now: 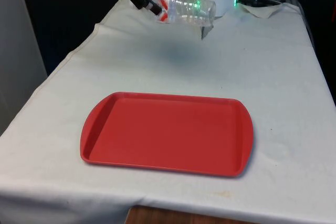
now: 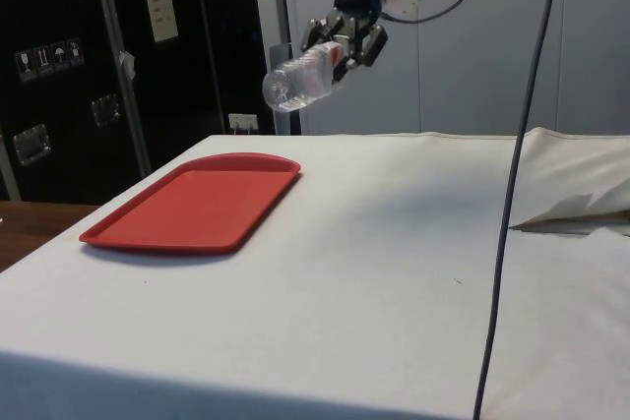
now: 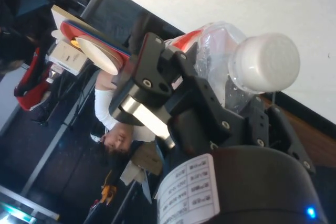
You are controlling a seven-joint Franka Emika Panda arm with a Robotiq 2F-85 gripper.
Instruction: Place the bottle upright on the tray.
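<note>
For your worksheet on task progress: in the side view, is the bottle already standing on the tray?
No. The bottle hangs tilted in the end effector, high above the cloth and off the tray.

Pincer [image 2: 345,49] raised high above table, fingers clamped, wrist tilted.
</note>
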